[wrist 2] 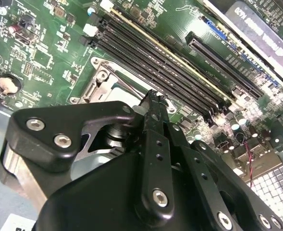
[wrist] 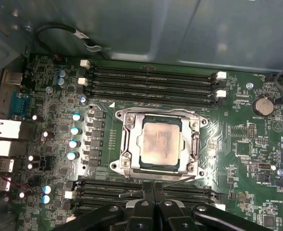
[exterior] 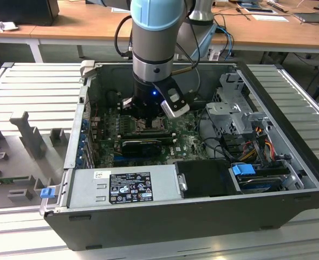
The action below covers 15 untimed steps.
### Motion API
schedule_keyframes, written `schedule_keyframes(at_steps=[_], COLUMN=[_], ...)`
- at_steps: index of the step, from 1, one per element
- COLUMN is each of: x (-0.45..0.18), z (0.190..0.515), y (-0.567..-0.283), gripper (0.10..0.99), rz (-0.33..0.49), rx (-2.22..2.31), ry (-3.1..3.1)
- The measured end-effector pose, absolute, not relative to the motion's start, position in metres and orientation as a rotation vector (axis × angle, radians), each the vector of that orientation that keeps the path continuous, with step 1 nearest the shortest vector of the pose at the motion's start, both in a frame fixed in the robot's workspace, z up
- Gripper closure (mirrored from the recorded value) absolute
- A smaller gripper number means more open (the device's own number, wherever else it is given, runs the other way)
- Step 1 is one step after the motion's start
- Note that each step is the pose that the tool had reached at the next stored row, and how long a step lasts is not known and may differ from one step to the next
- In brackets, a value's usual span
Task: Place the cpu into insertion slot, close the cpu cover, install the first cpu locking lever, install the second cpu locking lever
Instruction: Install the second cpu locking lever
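End effector fingers together, holding nothing, just beside insertion slot; cpu seated there under closed cpu cover.

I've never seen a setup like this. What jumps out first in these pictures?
The big grey-and-blue robot arm reaching down into an open computer case, its hand low over the green motherboard. In the first wrist view the cpu sits in the middle of the board with the cpu cover closed around it, and the black hand hovers at the socket's edge beside rows of long black memory slots.
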<state>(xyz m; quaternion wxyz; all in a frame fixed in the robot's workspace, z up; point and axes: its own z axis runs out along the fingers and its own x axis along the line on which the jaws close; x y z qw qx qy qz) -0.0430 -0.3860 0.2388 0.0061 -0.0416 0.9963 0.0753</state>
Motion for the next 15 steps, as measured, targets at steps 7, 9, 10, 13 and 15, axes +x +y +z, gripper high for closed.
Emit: schedule_keyframes(at_steps=[7,9,10,13,15], x=[-0.050,-0.052,-0.055,-0.064,-0.065], z=[0.228,0.222,0.219,0.215,0.215], y=[-0.387,-0.387,-0.387,-0.389,-0.389], gripper=[0.980,0.980,0.980,0.980,0.980], rz=[0.260,0.260,0.262,0.282,0.296], rx=[-0.138,-0.142,-0.145,-0.157,-0.158], ry=[3.115,3.115,3.115,3.113,3.111])
